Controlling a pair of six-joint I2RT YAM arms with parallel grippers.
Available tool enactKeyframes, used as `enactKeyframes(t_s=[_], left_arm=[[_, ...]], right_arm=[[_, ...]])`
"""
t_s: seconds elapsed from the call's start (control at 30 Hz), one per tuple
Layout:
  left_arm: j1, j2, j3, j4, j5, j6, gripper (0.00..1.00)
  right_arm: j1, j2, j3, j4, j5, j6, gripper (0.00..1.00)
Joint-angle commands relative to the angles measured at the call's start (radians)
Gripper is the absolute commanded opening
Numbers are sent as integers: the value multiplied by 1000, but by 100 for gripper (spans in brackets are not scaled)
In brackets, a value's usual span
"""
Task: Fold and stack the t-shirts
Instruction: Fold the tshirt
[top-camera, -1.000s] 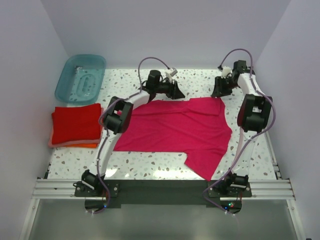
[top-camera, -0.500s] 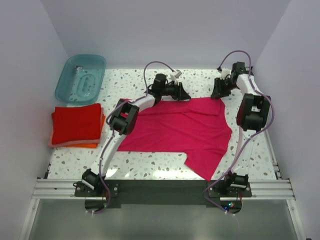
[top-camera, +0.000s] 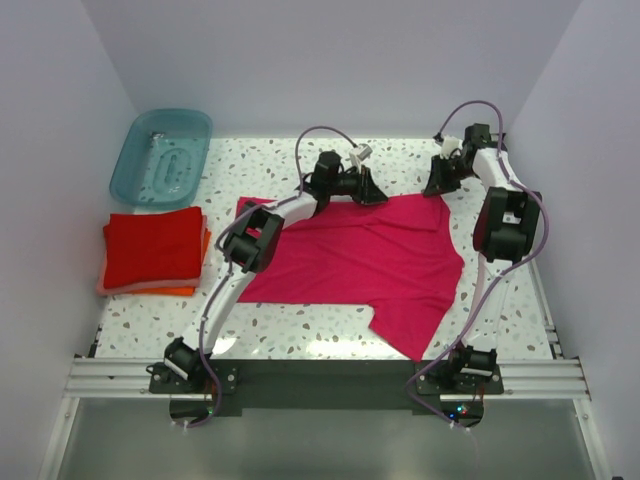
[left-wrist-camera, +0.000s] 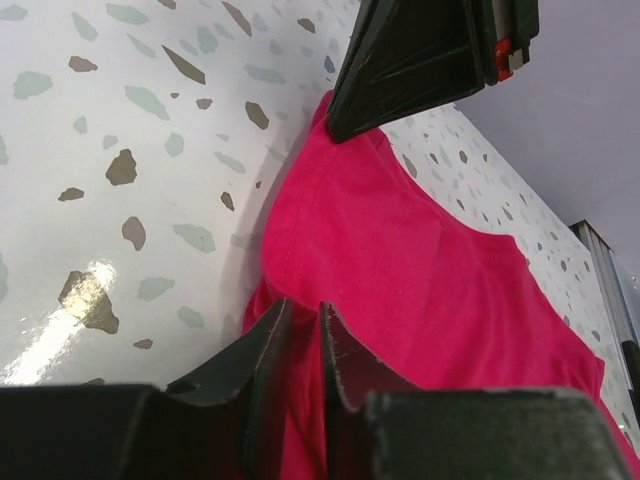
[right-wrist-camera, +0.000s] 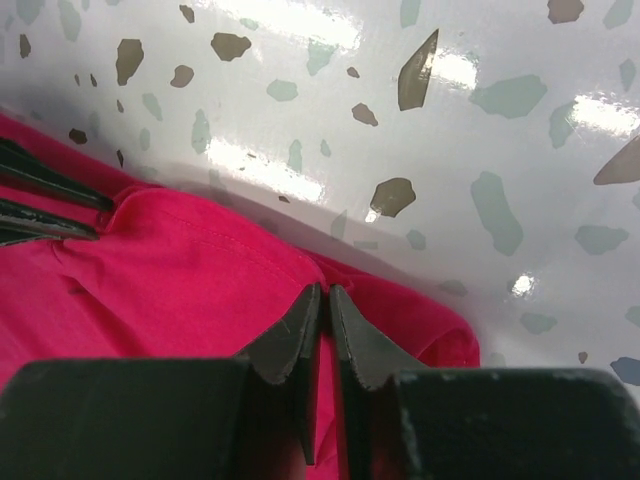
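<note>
the magenta t-shirt (top-camera: 350, 255) lies spread over the middle of the speckled table (top-camera: 300, 325), one sleeve pointing toward the lower right of the top view. at its far edge, in the upper middle of that view, the left gripper (top-camera: 372, 190) is clenched on the hem: its wrist view shows its fingers (left-wrist-camera: 268, 345) nearly together, with pink cloth pinched in the narrow gap. the right gripper (top-camera: 436, 185), at the shirt's upper right corner, is clamped on the fabric too, its fingertips (right-wrist-camera: 290, 335) almost meeting over a fold. at the left edge a red folded shirt (top-camera: 152, 245) sits on an orange shirt (top-camera: 170, 291), just below the teal tub (top-camera: 165, 155).
</note>
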Motion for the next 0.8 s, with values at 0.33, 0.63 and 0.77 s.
enactKeyframes(t_s=[0.33, 0.63, 0.77], left_arm=[[3, 7, 9, 49, -15, 10, 7], [3, 17, 9, 23, -39, 18, 33], [3, 23, 15, 23, -32, 21, 17]], right_arm=[[5, -74, -1, -12, -88, -17, 0], [7, -81, -5, -18, -90, -24, 0], [7, -84, -5, -23, -102, -30, 0]])
